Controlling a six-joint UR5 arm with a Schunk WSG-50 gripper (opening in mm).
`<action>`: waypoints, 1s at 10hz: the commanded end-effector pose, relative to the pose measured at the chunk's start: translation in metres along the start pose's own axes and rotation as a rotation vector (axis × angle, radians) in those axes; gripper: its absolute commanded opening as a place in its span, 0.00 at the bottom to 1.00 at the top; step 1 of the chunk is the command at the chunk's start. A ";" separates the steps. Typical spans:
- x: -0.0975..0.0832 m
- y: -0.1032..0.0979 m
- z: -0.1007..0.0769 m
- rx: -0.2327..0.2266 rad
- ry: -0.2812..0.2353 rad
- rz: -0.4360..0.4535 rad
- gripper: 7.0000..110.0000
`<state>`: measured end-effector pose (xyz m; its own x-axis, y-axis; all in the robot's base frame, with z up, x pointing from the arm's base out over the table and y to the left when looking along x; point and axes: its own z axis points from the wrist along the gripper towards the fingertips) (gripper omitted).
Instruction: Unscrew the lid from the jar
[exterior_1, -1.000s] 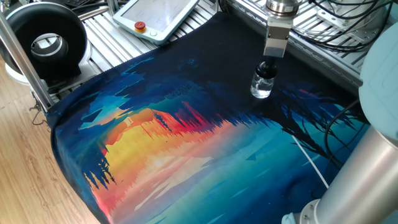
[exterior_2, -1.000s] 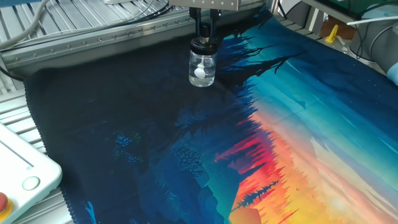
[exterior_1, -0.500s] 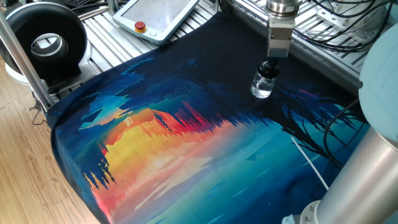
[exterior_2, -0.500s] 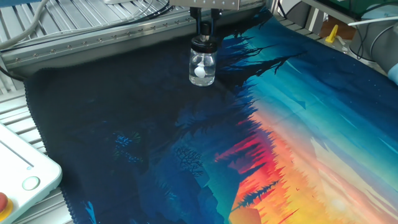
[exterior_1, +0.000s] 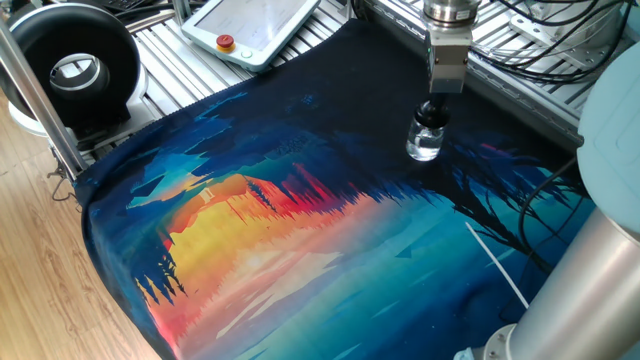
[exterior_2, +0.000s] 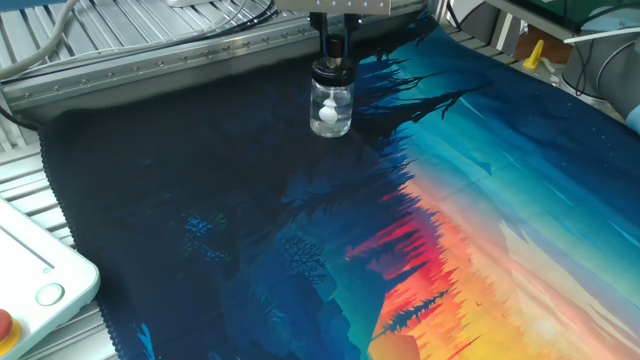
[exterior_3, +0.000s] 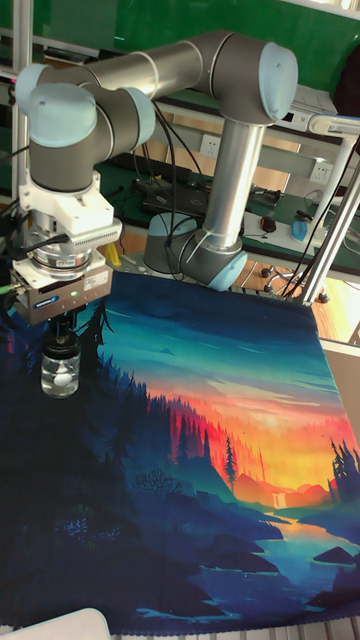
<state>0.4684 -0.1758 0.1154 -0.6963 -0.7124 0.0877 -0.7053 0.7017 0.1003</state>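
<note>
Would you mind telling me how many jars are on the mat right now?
0. The jar is held above the dark part of the mat, directly under the gripper, which is at its lid. None other is visible.

A robot arm (exterior_3: 230, 190) of grey metal tubes with pale blue rounded joint caps, black cables along its wrist, and a boxy white and silver end effector (exterior_3: 60, 333) bearing a small blue label and slim dark fingers.
</note>
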 end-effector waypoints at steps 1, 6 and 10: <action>-0.001 -0.002 0.003 0.001 0.007 -0.048 0.00; -0.002 0.006 0.001 0.025 0.041 -0.104 0.00; 0.006 0.003 0.003 0.029 0.081 -0.196 0.00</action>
<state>0.4628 -0.1775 0.1127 -0.5722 -0.8074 0.1438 -0.8053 0.5863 0.0873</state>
